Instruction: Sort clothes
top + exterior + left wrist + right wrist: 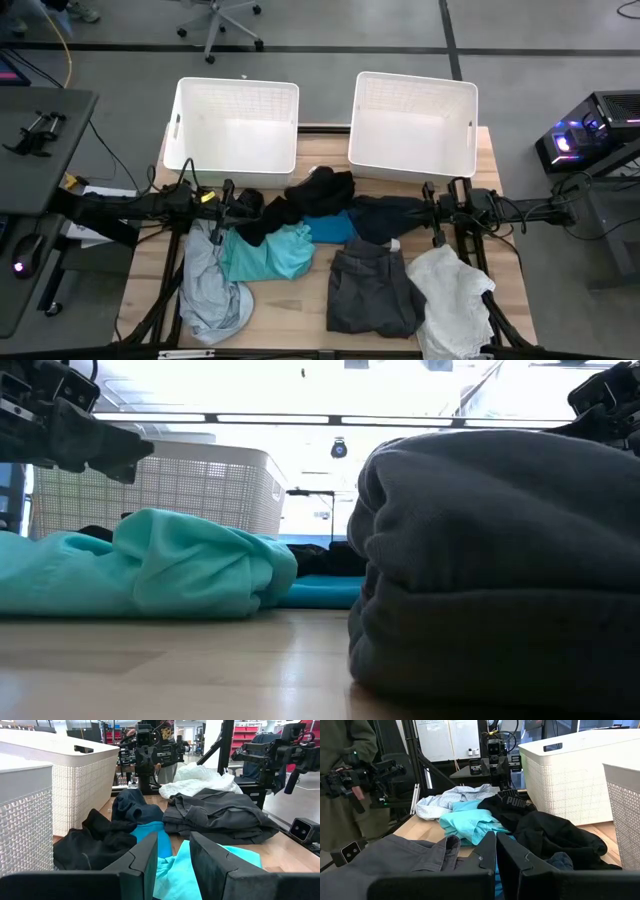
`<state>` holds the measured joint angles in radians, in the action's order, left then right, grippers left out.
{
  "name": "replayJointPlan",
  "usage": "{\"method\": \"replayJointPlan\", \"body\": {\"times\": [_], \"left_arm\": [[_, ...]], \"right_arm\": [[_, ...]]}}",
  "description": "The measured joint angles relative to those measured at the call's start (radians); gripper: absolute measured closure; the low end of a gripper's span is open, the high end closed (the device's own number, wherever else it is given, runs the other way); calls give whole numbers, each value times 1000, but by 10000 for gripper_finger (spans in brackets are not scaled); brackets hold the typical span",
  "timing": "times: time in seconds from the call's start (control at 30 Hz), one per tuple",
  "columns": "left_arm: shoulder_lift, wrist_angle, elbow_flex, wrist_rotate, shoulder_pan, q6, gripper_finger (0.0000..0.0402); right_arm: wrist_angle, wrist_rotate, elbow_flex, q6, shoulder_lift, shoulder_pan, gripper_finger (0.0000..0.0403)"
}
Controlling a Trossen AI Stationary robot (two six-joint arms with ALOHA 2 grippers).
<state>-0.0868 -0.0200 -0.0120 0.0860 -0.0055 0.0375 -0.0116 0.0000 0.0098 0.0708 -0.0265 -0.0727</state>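
Clothes (300, 255) strewn left-right across table (310, 340), pincers above.

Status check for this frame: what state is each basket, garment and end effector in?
Left basket: upright, empty.
Right basket: upright, empty.
Teal garment: crumpled on table.
Dark grey garment: folded, on table.
White garment: heaped, overhanging table edge.
Pale grey-blue garment: crumpled, on table.
Black garments: piled before the baskets.
Left end effector: open, empty, above the teal garment.
Right end effector: shut, empty.
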Motion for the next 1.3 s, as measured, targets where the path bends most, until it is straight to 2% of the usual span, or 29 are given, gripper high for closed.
{"method": "replayJointPlan", "body": {"times": [0.37,0.43,0.57,0.6,0.7,0.83,0.93,1.07,1.13,1.2,1.3], "left_arm": [[0,-6,0,1,0,-10,298],[0,-21,0,1,-1,-101,298],[0,-186,-1,9,-3,-543,298],[0,-231,-1,13,-3,-609,298],[-1,-259,-32,79,-5,-582,298],[-29,-89,-162,111,-30,-451,298],[-104,153,-296,50,-60,-435,299],[-248,574,-506,-89,-101,-579,316],[-328,739,-571,-127,-116,-726,329],[-397,827,-593,-143,-123,-928,343],[-476,831,-574,-146,-127,-1144,357]], "right_arm": [[0,0,0,0,0,0,403],[0,0,0,0,0,0,403],[0,0,0,0,0,0,403],[0,0,0,0,0,0,403],[0,0,0,0,0,0,403],[0,0,0,0,0,0,403],[0,0,0,0,0,0,403],[0,0,0,0,0,0,403],[0,0,0,0,0,0,403],[0,0,0,0,0,0,403],[0,0,0,0,0,0,403]]}}
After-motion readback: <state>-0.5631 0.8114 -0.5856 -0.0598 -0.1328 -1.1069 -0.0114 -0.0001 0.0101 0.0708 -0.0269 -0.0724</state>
